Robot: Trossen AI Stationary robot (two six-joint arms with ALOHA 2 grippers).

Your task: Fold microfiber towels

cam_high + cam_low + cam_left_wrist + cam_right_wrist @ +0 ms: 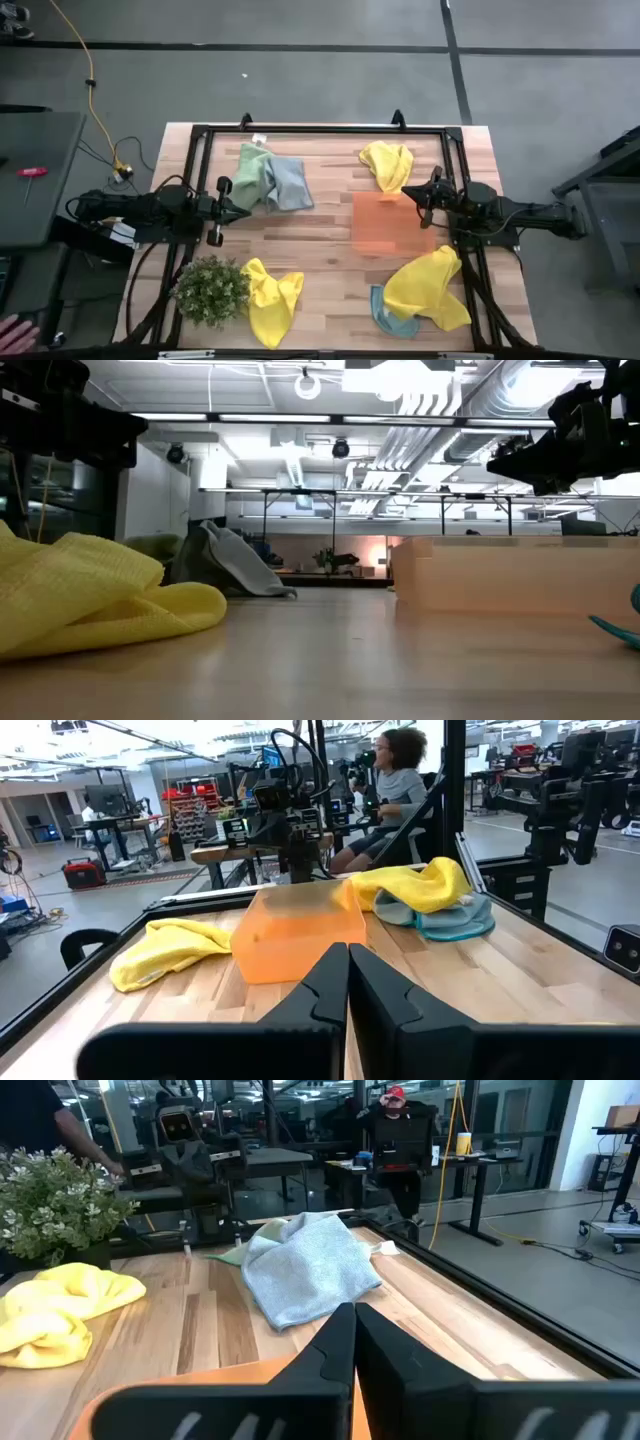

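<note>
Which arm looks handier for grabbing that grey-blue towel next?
Probably the left. In the high view its claw sits right beside the grey-blue towel and the green towel. The right claw waits across the table by the orange mat.

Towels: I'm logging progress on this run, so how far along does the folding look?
Nothing looks folded yet. The green and grey-blue towels, the far yellow towel, the yellow towel by the plant and the yellow towel over a teal one all lie crumpled. Nothing is in hand: the left gripper and right gripper are shut and empty above the table. All folding remains.
</note>
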